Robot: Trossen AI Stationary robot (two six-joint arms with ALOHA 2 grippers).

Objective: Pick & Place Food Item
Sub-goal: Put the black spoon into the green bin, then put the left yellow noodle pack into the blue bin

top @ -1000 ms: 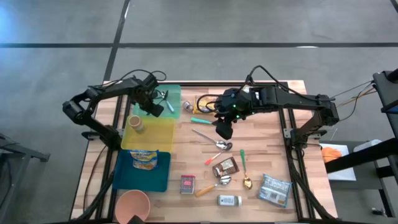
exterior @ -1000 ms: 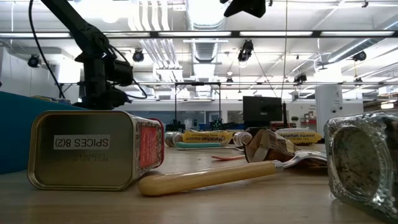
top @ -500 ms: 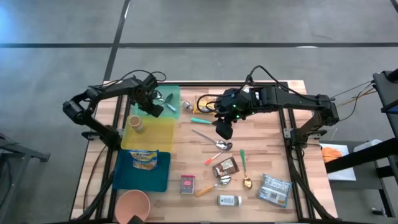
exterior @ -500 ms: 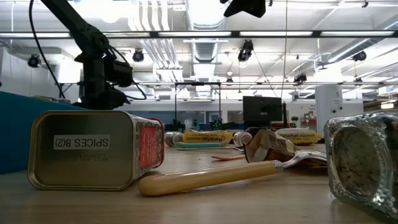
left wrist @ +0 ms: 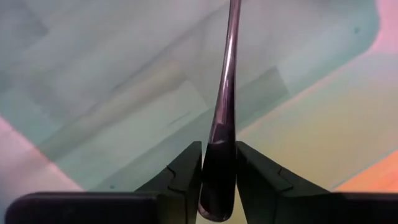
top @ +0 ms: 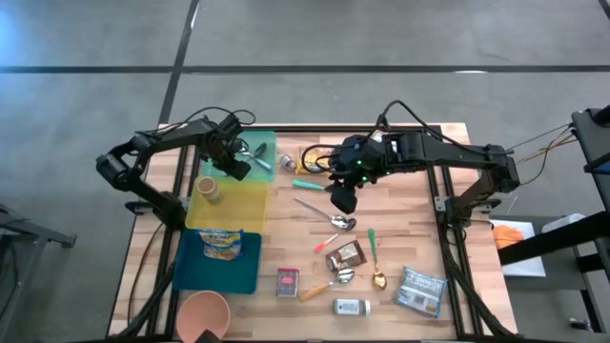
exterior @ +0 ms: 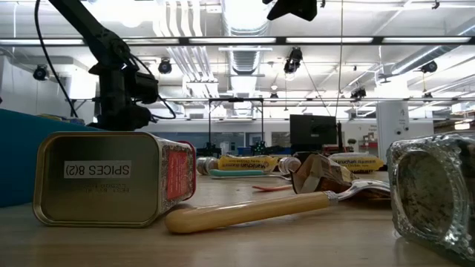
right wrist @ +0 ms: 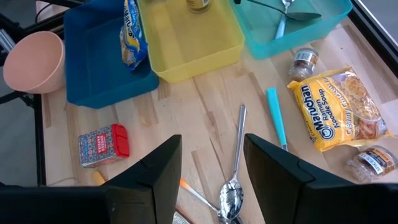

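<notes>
left wrist view: spoon handle sits between the fingers, could get dragged on lift-off

left hand (left wrist: pixel 217 158) is low over the teal tray (top: pixel 268 141) at the far left corner of the surface (top: pixel 410 229). its fingers are narrow on either side of a metal spoon (left wrist: pixel 227 87) handle. can't tell if the pads pinch the handle or just flank it. the spoon runs forward across the tray floor.

risks, as judgement:
- if the hand rises with the gap this tight, a pad may catch the handle and tip or flick the spoon over the tray wall. cause: too little clearance.
- a sideways pull-out could sweep the spoon into the other utensil in the same tray.

right hand (top: pixel 343 198) hovers above the middle of the surface, fingers apart, nothing between them. the likely food item, a yellow ramen packet (right wrist: pixel 339 115), lies flat on the surface near the teal tray, well clear of that hand. a small jar (right wrist: pixel 303 59) sits just beside the packet, a teal pen (right wrist: pixel 276 118) lies near its other side, and a loose spoon (right wrist: pixel 234 180) is under the hand.

- a flat, crinkly packet gives little edge to pinch, so it may slip or fold. closing at this width may only skim it.
- a low approach could knock the jar or pen.
- both arms work near the trays. carrying food to the yellow tray (top: pixel 243 205) or blue tray (top: pixel 243 276) while the left arm is there risks a clash.
</notes>
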